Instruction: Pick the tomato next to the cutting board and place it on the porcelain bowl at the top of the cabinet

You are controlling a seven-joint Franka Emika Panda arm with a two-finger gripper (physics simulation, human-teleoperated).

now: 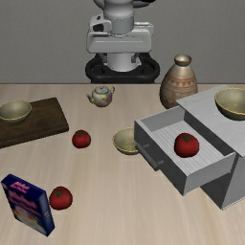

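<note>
A red tomato [82, 139] lies on the table just off the right corner of the dark wooden cutting board [38, 122]. A beige porcelain bowl [231, 102] stands on top of the grey cabinet [206, 105] at the exterior view's right. My gripper [119, 43] hangs high at the back, near the arm's base, far from the tomato and holding nothing.
The cabinet's drawer [182, 163] is pulled open with a second tomato [186, 144] in it. A third tomato [61, 197] lies beside a blue box [26, 203]. Also here: a bowl [14, 111] on the board, another bowl [125, 141], a teapot [101, 95], a brown vase [178, 80].
</note>
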